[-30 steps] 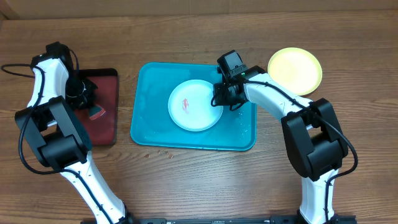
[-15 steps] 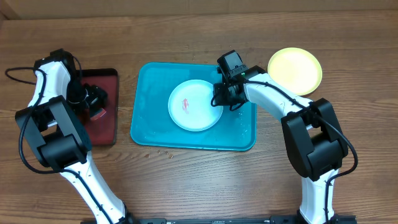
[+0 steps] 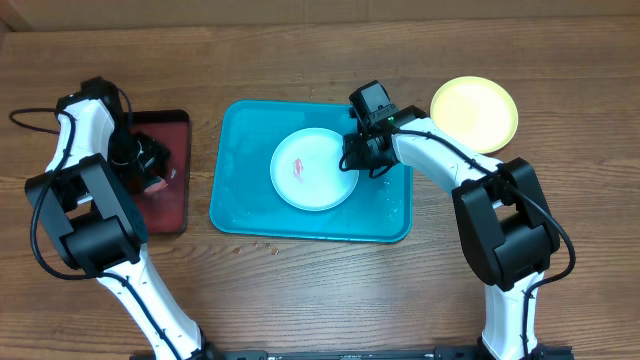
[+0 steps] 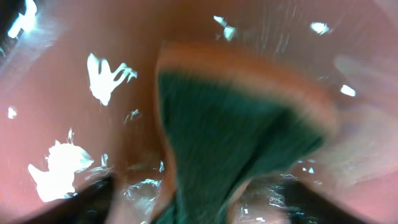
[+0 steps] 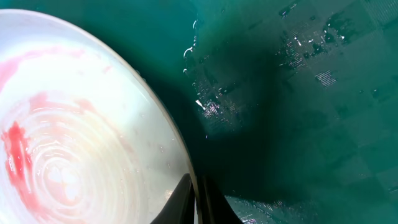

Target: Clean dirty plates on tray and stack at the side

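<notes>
On the far left, a green-and-orange scrubbing sponge [image 4: 236,143] lies on the wet floor of the small dark red, black-rimmed tray [image 3: 172,205]. It looks soft and soaked, so it should squash under a pinch and is best taken across its narrow sides. The left arm is folded back over this tray with its wrist tipped down. The left gripper [image 3: 152,168] hangs close over the sponge, and in the blurred wrist view its jaws appear spread wide on either side, not squeezing it. In the middle, the large turquoise-blue rectangular plastic tray [image 3: 240,195] holds the round white plastic plate [image 3: 320,185], which carries a red smear [image 3: 299,167]. The plate is probably light, stiff and slick with water, so it would likely slide under scrubbing. Its thin raised rim is the only real handhold. The right arm reaches in from the right, elbow out. The right gripper [image 5: 198,198] is closed narrowly on the plate's right rim. Well to the right, a round yellow-green plastic plate [image 3: 474,113] sits on the wooden table [image 3: 320,290].
</notes>
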